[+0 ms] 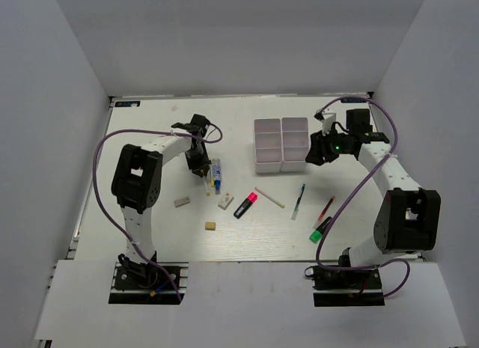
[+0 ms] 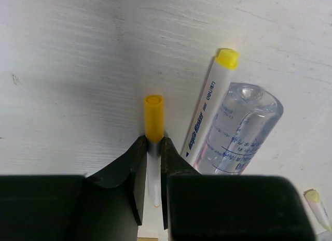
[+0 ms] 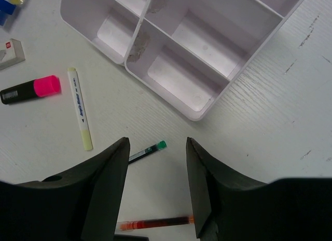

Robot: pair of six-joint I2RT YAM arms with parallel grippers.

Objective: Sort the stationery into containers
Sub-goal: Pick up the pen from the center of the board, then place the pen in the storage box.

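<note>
My left gripper [image 2: 153, 143] is shut on a slim white pen with a yellow cap [image 2: 154, 119], held just behind the cap, low over the table. In the top view this gripper [image 1: 202, 167] is at a small cluster of stationery [image 1: 215, 176]. A white marker with a yellow cap [image 2: 206, 116] and a clear tube [image 2: 244, 129] lie right beside the pen. My right gripper [image 3: 156, 141] is open and empty, above a green-capped pen [image 3: 149, 150] and a red pen [image 3: 155, 223]. It hovers just right of the white six-compartment container [image 1: 281, 144], which looks empty [image 3: 207, 103].
In the middle of the table lie a pink-and-black highlighter [image 1: 245, 205], a white marker [image 1: 269, 197], a green pen [image 1: 299, 200], a red pen [image 1: 324, 209], a green highlighter [image 1: 321, 230], two white erasers [image 1: 182, 201] and a tan eraser [image 1: 211, 226]. White walls enclose the table.
</note>
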